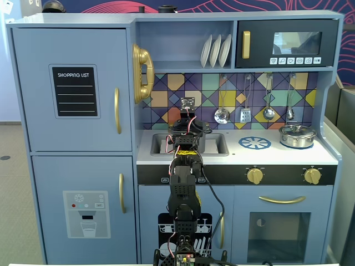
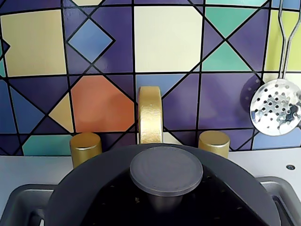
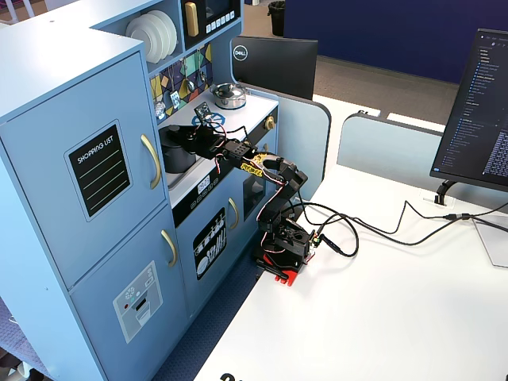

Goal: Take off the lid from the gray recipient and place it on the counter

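The dark gray lid (image 2: 89,193) fills the bottom of the wrist view, its round knob (image 2: 166,170) in the middle. Black jaws hug the knob's stem from both sides, so my gripper (image 2: 164,203) looks shut on it. In a fixed view the gripper (image 1: 190,128) is over the sink (image 1: 219,145) of the white counter (image 1: 238,156), and the arm hides the pot. In the other fixed view the gray pot (image 3: 175,159) stands in the sink under the lid (image 3: 179,131), with the gripper (image 3: 190,140) at it. I cannot tell whether the lid rests on the pot or is raised.
A gold faucet (image 2: 150,115) and two gold taps (image 2: 85,148) stand close behind the lid. A skimmer (image 2: 276,107) hangs at the right. The shiny silver pot (image 1: 297,134) sits at the counter's right end, next to the blue burner ring (image 1: 254,143).
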Action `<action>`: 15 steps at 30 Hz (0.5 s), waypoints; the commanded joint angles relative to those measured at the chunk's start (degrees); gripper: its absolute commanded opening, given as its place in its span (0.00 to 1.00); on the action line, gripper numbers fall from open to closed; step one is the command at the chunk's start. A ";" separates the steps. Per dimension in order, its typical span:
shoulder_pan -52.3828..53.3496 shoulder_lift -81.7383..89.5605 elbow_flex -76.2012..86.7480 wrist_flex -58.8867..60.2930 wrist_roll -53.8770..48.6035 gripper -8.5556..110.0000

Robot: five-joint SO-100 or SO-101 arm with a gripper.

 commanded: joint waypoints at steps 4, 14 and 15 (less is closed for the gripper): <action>0.44 2.55 -6.50 -0.70 -0.35 0.07; 6.24 3.34 -9.32 0.79 -0.62 0.07; 7.38 3.34 -9.49 0.79 -0.62 0.07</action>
